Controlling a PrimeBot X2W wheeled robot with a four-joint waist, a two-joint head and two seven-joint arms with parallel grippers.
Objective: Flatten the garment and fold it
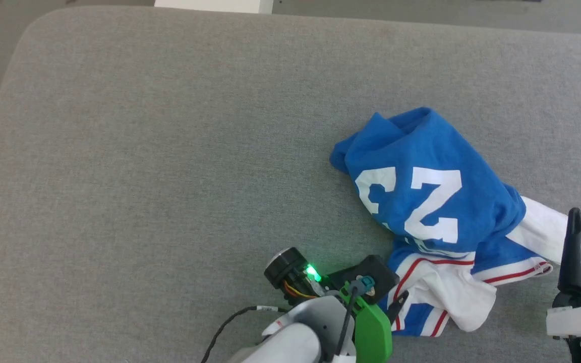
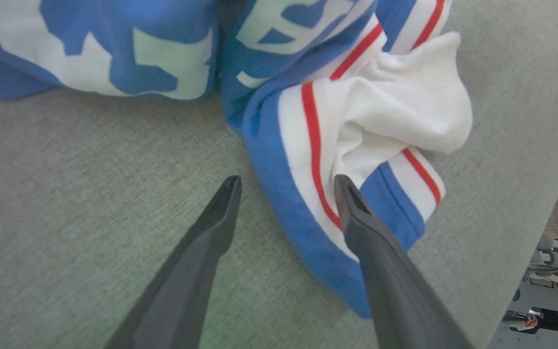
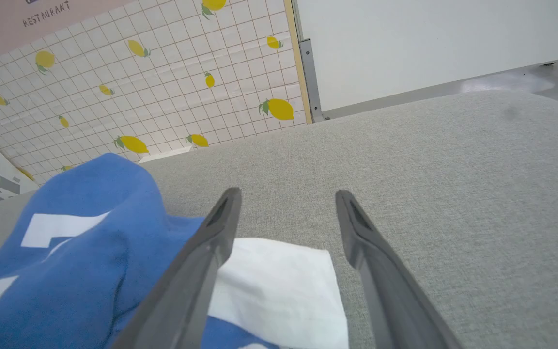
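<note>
Garment (image 1: 421,186) crumpled in heap on grey tabletop (image 1: 169,151), right of centre. Left end effector (image 2: 286,182) released, fingers straddling striped blue edge, contact unclear. Right end effector (image 3: 286,194) released, empty, just beside white sleeve.

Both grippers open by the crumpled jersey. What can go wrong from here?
1. The left gripper straddles the bunched striped hem of the garment. Closing there may pinch several layers, so it won't spread flat.
2. The right gripper has one finger over the white sleeve and the other over bare table. A close could slip off the sleeve edge.
3. The bunch lies near the table's edge, so a pull that way might drag it off.
</note>
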